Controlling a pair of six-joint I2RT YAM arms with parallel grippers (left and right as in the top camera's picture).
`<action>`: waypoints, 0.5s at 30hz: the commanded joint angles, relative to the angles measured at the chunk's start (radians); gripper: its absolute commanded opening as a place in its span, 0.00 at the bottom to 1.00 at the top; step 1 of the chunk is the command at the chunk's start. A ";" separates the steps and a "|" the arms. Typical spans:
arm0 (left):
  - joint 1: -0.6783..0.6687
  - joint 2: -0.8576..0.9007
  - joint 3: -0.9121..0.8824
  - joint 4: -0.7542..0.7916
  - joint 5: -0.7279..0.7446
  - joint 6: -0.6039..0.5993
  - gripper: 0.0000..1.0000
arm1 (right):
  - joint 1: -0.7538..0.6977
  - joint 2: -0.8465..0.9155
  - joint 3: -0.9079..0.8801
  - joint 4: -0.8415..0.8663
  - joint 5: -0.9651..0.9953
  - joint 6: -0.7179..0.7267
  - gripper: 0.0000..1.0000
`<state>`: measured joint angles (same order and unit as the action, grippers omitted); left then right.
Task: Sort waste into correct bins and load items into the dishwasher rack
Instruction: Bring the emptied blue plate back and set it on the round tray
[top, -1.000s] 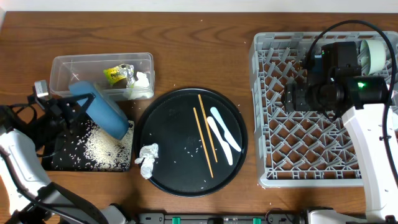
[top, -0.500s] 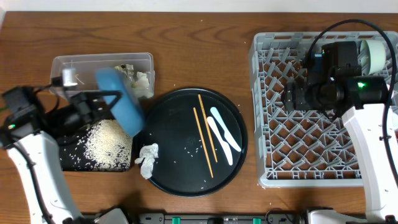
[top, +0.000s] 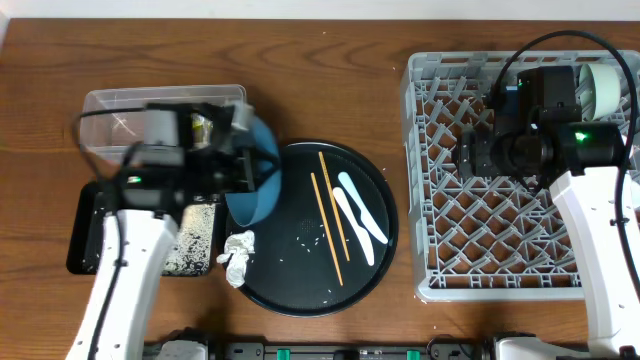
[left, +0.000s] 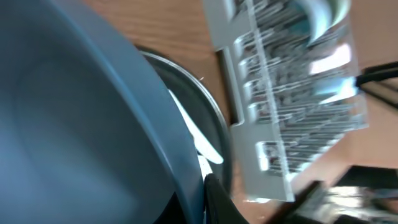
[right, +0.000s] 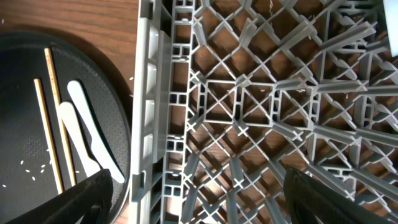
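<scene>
My left gripper (top: 236, 166) is shut on the rim of the large blue dish (top: 257, 172), which hangs on edge over the left rim of the round black tray (top: 300, 290). In the left wrist view the dish (left: 81, 112) fills the left half of the frame, with one black finger (left: 217, 200) against its rim. Rice (top: 196, 236) lies in the black rectangular tray (top: 84, 232). The clear tub (top: 110, 108) holds a yellow-green wrapper (top: 203, 125). A crumpled tissue (top: 238, 255), chopsticks (top: 328, 215) and white utensils (top: 360, 215) lie on the round tray. My right gripper (right: 205, 208) hangs open above the grey dishwasher rack (top: 440, 235).
A pale-green bowl (top: 603, 85) stands in the rack's far right corner. Loose rice grains (top: 310, 232) dot the round tray. The right wrist view shows the rack's left wall (right: 152, 106) next to the round tray (right: 25, 74).
My left arm has swung right with the blue dish, from above the black rectangular tray to the round tray's left edge. The right arm has stayed still.
</scene>
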<state>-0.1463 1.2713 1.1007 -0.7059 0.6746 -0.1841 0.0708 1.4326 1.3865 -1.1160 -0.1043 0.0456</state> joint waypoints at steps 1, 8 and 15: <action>-0.098 0.037 0.017 0.016 -0.231 -0.034 0.06 | 0.009 -0.005 0.006 0.002 0.003 0.010 0.84; -0.239 0.136 0.017 0.053 -0.268 -0.078 0.06 | 0.009 -0.005 0.006 0.001 0.002 0.010 0.84; -0.331 0.239 0.017 0.086 -0.268 -0.084 0.06 | 0.009 -0.005 0.006 -0.002 0.002 0.010 0.84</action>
<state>-0.4568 1.4879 1.1007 -0.6273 0.4297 -0.2626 0.0708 1.4326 1.3865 -1.1149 -0.1043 0.0456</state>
